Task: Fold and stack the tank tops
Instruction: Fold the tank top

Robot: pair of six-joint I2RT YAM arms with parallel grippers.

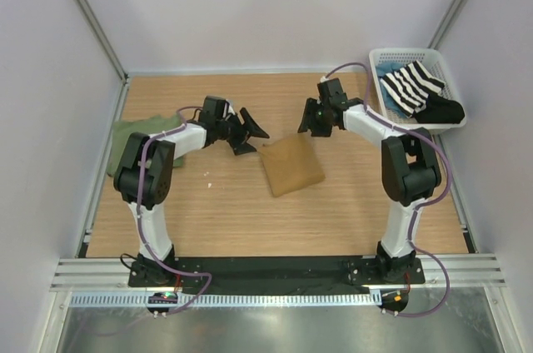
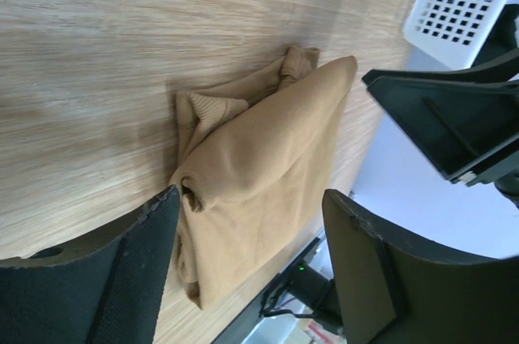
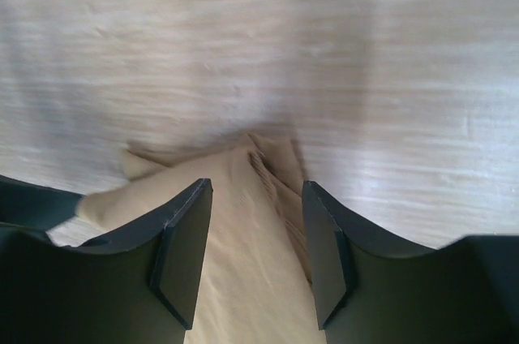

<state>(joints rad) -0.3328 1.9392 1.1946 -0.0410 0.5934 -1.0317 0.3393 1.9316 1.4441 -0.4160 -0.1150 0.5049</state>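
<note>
At the middle of the table [image 1: 250, 220], the tan tank top [image 1: 289, 166] lies folded into a compact, roughly square packet, with a ribbed strap end bunched loose at one corner. Both grippers hover near its far edge without gripping the cloth. The left gripper [image 1: 247, 131] has its jaws spread wide and empty. The right gripper [image 1: 310, 122] is likewise parted and holds nothing, its fingers straddling a corner of the packet in its wrist view. The olive green tank top [image 1: 141, 135] lies folded flat at the table's left edge, partly behind the left arm. The tan fold looks about done, so the step in hand is probably to finish it and take it to the green one. To do that well, lift clear without snagging the loose strap, then leave the green top folded and lay the tan packet squarely on it. The basket [image 1: 379, 57] with the striped garment [image 1: 414, 85] and black garment [image 1: 447, 110] should be left alone.
</note>
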